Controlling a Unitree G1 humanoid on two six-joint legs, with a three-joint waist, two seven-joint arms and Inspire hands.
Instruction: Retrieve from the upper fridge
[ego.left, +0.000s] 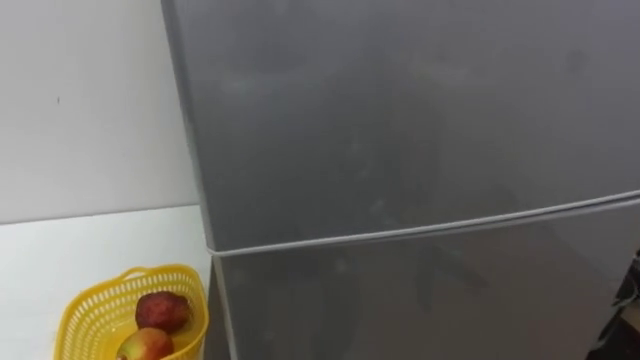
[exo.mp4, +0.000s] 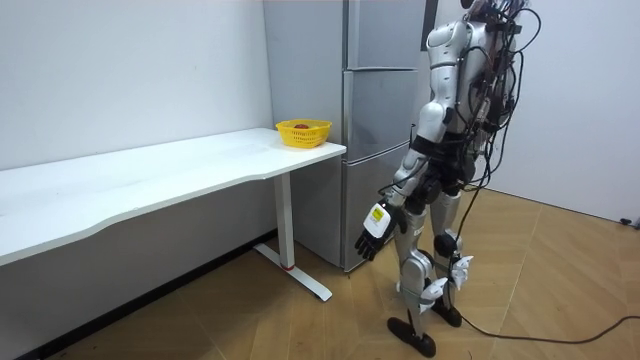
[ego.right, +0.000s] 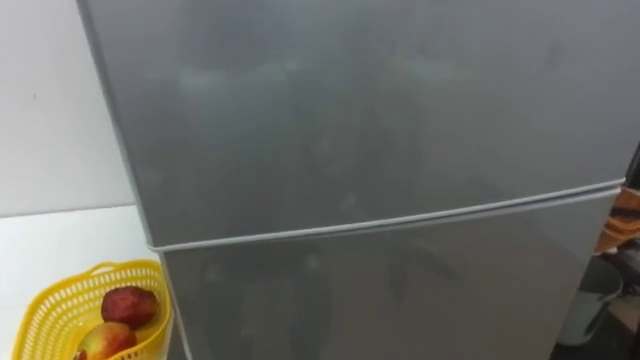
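Grey fridge (ego.left: 420, 130) stands at the robot's 12 o'clock, and the robot is upright, close before it. Its upper door (ego.left: 400, 90) and lower door (ego.left: 430, 300) are both shut, so nothing inside shows. White table (exo.mp4: 150, 190) runs off at 9 o'clock along the wall. Yellow basket (ego.left: 88, 312) sits on the table's end just beside the fridge, at 11 o'clock, with two reddish fruits (ego.left: 162, 310) in it. Left hand (exo.mp4: 372, 236) hangs by the thigh, fingers loose and empty.
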